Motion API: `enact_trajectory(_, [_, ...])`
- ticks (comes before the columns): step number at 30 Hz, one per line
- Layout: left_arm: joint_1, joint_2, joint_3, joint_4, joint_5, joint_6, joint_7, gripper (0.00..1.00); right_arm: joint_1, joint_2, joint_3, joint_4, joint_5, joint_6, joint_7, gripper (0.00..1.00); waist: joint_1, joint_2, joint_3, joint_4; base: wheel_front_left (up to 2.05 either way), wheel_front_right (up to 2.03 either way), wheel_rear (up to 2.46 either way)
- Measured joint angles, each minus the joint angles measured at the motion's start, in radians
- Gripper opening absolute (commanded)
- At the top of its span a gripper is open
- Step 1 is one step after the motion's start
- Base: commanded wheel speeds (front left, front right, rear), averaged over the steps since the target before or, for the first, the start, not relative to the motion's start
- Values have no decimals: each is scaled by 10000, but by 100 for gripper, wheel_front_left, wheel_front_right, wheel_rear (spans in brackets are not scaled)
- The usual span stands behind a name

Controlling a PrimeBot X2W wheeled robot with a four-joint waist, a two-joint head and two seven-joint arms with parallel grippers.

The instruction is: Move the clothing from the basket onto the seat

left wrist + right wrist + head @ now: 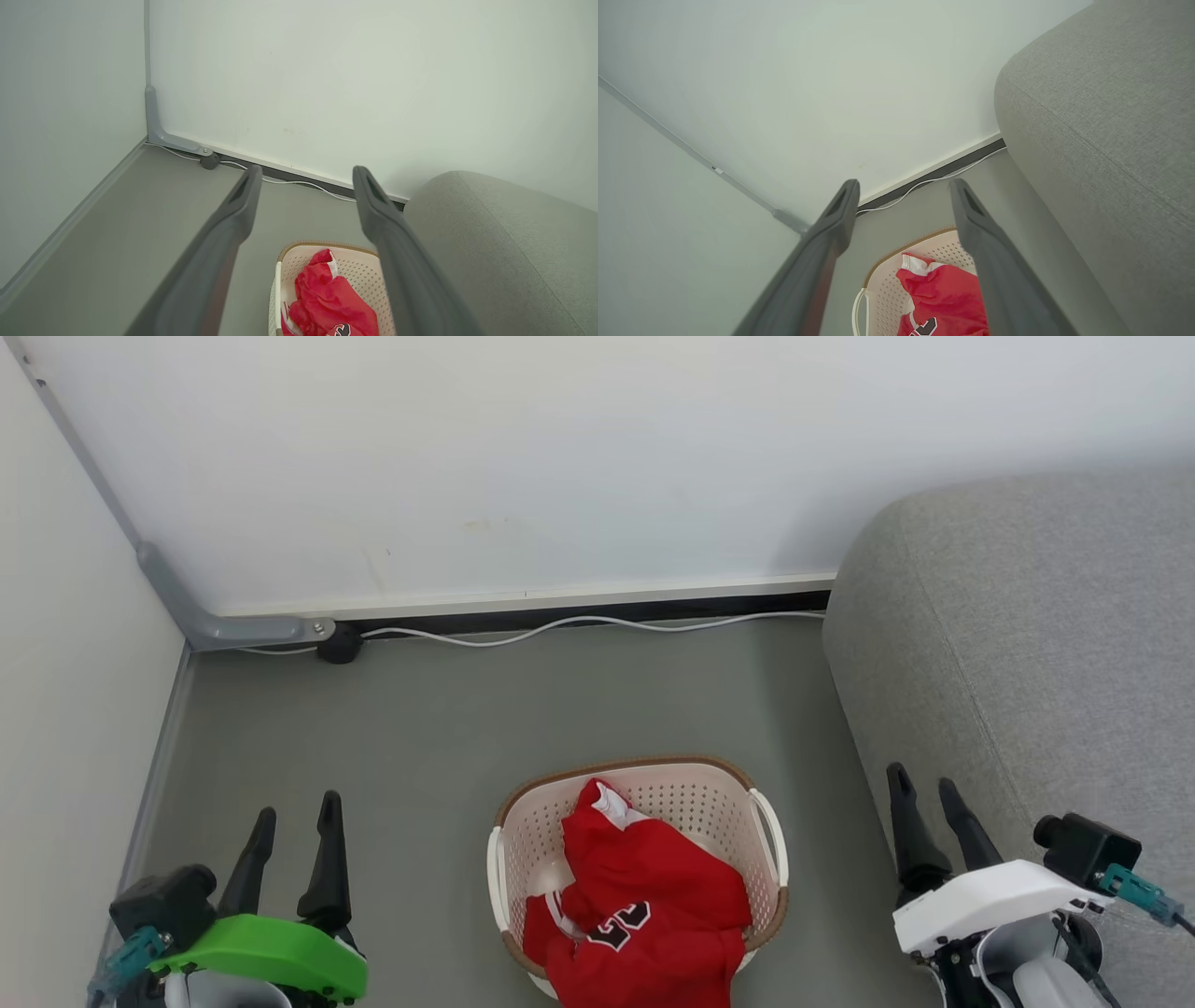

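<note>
Both sets of jaws are spread wide with nothing in either. The left gripper (297,805) and right gripper (922,777) hang well apart. The basket (695,791) sits on the floor (373,728) between them, below the fingertips and inboard of both. The clothing (653,896) is heaped in it, red, numerals up, spilling over the edge nearest the robot. The seat (1027,644) is just outboard of the right jaws, its side near those fingers. Risks as I see them: a shallow pinch takes one fold and the rest slides off short of the seat. A deep one snags the perforated wall or a handle (770,831) and lifts the light basket along. A rightward swing clips the seat's side. Can't tell if the heap is one garment or two tangled, since the near end is cut off. If tangled, one drags the other out.
</note>
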Motion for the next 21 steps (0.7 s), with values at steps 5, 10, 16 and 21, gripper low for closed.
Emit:
enact_trajectory(5, [140, 12, -84, -19, 704, 173, -163, 100, 55, -13, 176, -4, -686, -161, -117, 100, 0, 0, -51, 2, 0, 0, 0])
enact_trajectory(10, [221, 33, -150, -35, 1346, 284, -343, 100, 56, -19, 385, -23, -1379, -257, -297, 100, 0, 0, -92, 5, 0, 0, 0])
enact_trajectory(16, [309, 33, -182, -48, 1935, 426, -522, 100, 62, -27, 569, -58, -2057, -359, -489, 100, 0, 0, -129, 3, 0, 0, 0])
enact_trajectory(21, [443, 31, -188, -105, 2497, 518, -694, 100, 105, -31, 732, -105, -2713, -462, -629, 100, 0, 0, -165, -5, 0, 0, 0])
